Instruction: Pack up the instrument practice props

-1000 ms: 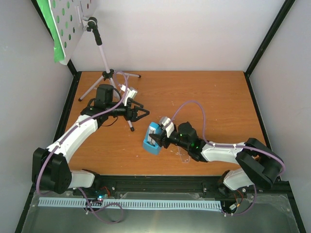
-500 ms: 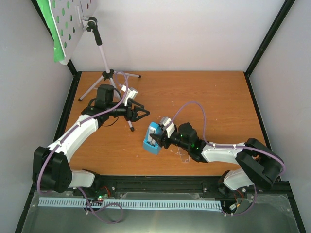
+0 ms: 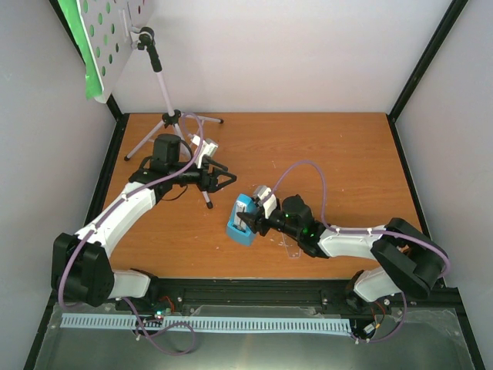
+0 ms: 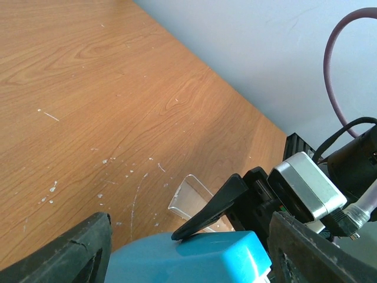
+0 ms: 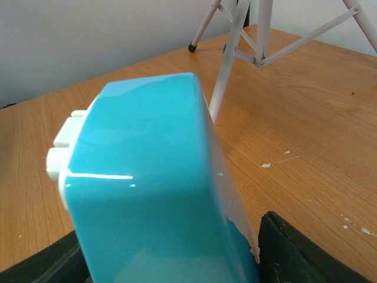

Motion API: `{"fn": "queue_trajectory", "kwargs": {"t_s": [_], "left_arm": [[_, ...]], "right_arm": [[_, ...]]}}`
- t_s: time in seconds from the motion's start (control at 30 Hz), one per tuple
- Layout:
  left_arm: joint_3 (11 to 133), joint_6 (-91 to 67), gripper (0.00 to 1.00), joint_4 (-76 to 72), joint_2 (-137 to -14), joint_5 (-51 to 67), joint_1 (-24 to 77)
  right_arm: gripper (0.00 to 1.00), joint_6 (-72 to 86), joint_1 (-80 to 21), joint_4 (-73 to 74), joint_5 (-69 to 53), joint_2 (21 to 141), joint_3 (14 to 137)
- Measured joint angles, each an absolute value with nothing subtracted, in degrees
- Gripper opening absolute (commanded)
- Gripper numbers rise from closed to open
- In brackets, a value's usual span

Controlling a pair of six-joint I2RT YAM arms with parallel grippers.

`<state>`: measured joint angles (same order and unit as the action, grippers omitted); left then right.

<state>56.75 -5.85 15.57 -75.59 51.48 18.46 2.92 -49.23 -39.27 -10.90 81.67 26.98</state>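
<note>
Right hand (image 3: pixel 248 222) clamped on metronome (image 3: pixel 236 230), mid-bench (image 3: pixel 331 146); cannot tell if it touches the bench. Left hand (image 3: pixel 223 176) has its 2 fingers apart, holds nothing, just beside stand (image 3: pixel 165 83) front leg. Stand upright back-left, green page (image 3: pixel 77 31) on tray (image 3: pixel 115 38).

top: high, looking down | wrists: close, both see metronome (image 5: pixel 147 177)
</note>
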Motion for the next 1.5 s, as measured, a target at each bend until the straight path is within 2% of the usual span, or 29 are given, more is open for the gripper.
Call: {"fn": "queue_trajectory", "kwargs": {"t_s": [1.0,1.5], "left_arm": [[56.7,-5.8,0.72,15.5,-74.3,50.9,18.5],[56.5,-6.0,0.72,14.9,-75.7,55.9,18.5]], "right_arm": [[0.63,6.1,-49.2,-34.0,-8.4,82.7,30.8],[0.66,9.1,-49.2,-28.9,-6.3,83.0,33.7]]}}
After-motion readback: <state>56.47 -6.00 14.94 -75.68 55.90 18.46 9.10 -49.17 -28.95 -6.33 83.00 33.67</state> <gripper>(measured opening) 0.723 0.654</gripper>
